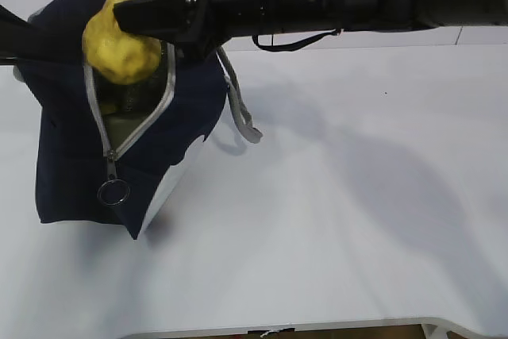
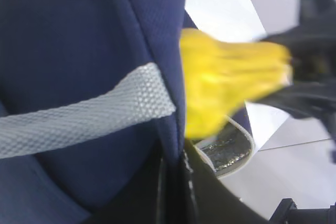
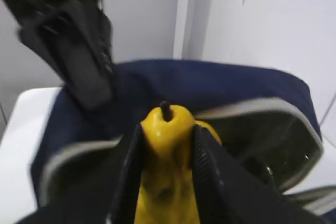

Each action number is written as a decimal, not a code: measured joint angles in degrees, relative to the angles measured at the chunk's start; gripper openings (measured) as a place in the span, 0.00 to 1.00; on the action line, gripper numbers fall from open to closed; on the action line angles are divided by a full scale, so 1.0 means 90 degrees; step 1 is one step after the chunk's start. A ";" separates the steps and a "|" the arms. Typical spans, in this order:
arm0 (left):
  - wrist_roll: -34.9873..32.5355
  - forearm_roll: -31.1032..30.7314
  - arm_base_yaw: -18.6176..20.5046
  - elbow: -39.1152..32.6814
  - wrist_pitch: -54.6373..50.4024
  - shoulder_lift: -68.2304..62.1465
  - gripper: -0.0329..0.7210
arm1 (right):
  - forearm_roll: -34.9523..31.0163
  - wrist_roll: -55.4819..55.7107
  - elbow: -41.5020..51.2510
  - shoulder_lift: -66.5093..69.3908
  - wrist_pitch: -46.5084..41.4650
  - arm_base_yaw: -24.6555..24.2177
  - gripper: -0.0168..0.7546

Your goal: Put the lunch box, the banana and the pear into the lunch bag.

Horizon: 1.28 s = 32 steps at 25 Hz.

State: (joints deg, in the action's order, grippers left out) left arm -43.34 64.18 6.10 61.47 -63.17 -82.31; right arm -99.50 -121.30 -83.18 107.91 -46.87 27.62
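Note:
The navy lunch bag stands at the left with its grey zipper open and its ring pull hanging in front. My right gripper reaches across and is shut on the yellow pear, holding it just above the bag's opening. In the right wrist view the fingers clamp the pear, stem pointing up. My left gripper is shut on the bag's navy rim; it also shows in the right wrist view. A bit of yellow shows inside the bag. The lunch box is not visible.
A grey webbing handle hangs off the bag's right side onto the white table. The right arm spans the top of the exterior view. The table's front edge runs along the bottom. The bag's silvery lining shows below the pear.

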 joint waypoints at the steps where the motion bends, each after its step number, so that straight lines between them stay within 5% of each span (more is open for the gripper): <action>1: 0.0000 0.0000 0.0000 0.0000 0.0000 0.0000 0.02 | 0.0000 -0.0014 -0.0086 0.0148 0.0033 0.0005 0.36; 20: -0.0015 0.0029 0.0000 0.0000 0.0000 0.0000 0.02 | -0.0037 -0.0189 -0.0812 0.0996 0.0615 0.0005 0.36; 32: -0.0076 0.0044 0.0000 0.0000 -0.0016 0.0000 0.02 | -0.0088 -0.0192 -0.0816 0.0996 0.0628 0.0005 0.49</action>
State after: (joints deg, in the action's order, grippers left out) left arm -44.02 64.58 6.10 61.47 -63.31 -82.31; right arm -100.30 -123.02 -90.52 116.88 -41.22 27.66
